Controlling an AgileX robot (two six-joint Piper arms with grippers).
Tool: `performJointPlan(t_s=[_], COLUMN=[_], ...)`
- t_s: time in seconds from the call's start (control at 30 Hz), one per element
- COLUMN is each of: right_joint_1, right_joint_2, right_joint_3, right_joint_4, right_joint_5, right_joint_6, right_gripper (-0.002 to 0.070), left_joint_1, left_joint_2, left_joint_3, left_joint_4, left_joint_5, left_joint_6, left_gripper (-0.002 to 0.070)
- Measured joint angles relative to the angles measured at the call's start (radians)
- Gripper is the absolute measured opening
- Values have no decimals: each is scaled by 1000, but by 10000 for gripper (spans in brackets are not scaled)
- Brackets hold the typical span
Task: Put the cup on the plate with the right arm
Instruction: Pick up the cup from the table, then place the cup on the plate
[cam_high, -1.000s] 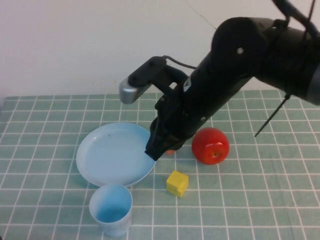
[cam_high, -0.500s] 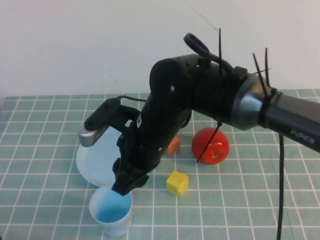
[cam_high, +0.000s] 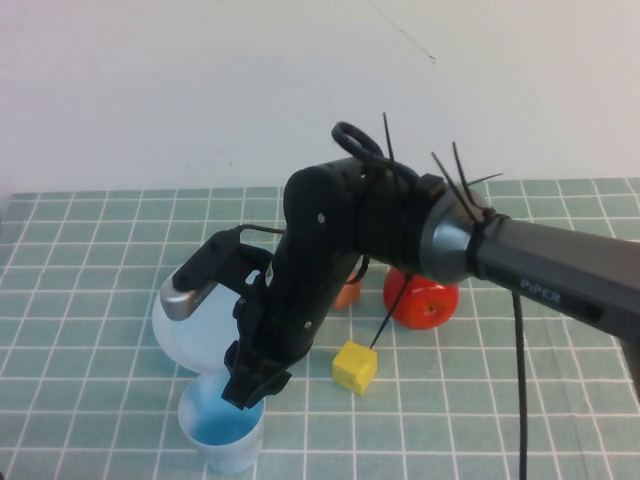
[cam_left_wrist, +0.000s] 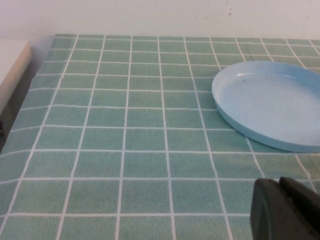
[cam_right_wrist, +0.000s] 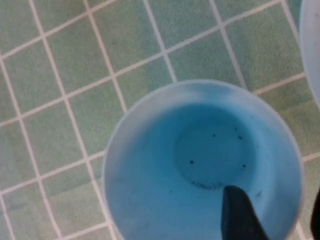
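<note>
The light blue cup (cam_high: 222, 432) stands upright at the near left of the table, just in front of the light blue plate (cam_high: 190, 335). My right gripper (cam_high: 250, 385) hangs over the cup's rim on the plate side. In the right wrist view the gripper (cam_right_wrist: 275, 200) is open: one finger (cam_right_wrist: 237, 215) is inside the cup (cam_right_wrist: 165, 165) and the other is outside its wall. The plate's edge (cam_right_wrist: 312, 50) shows beside it. My left gripper (cam_left_wrist: 282, 187) is shut and empty, held well above the table short of the plate (cam_left_wrist: 270, 102); it is out of the high view.
A red apple (cam_high: 428, 298), a yellow cube (cam_high: 354, 367) and a small orange block (cam_high: 347, 294) lie right of the plate, under the right arm. The table's left edge (cam_left_wrist: 20, 100) shows in the left wrist view. A white wall stands behind.
My right arm has swung from over the plate's right edge toward the near left and come down, so the open gripper now straddles the cup's rim. The cup and plate have not moved.
</note>
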Motion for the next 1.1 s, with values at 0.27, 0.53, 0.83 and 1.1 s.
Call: performJointPlan(t_s=[0.27,0.53,0.83,1.1], right_joint_1=[0,0,-65,-102], right_joint_2=[19,22,98,170], right_joint_3=[-54,-281,-347,-347], right_joint_4=[-12,-105,-155,-154], right_joint_5=[-23,-25,-29,-47], right_joint_6=[-29,-36,-36,-44], right_gripper=[28,18,18,17], left_joint_1=[0,0,0,0], left_joint_2=[0,0,0,0], left_joint_3=[0,0,0,0], left_joint_4=[0,0,0,0], left_joint_5=[0,0,0,0], left_joint_6=[0,0,0,-2], left_gripper=[-3,-3,-3,-3])
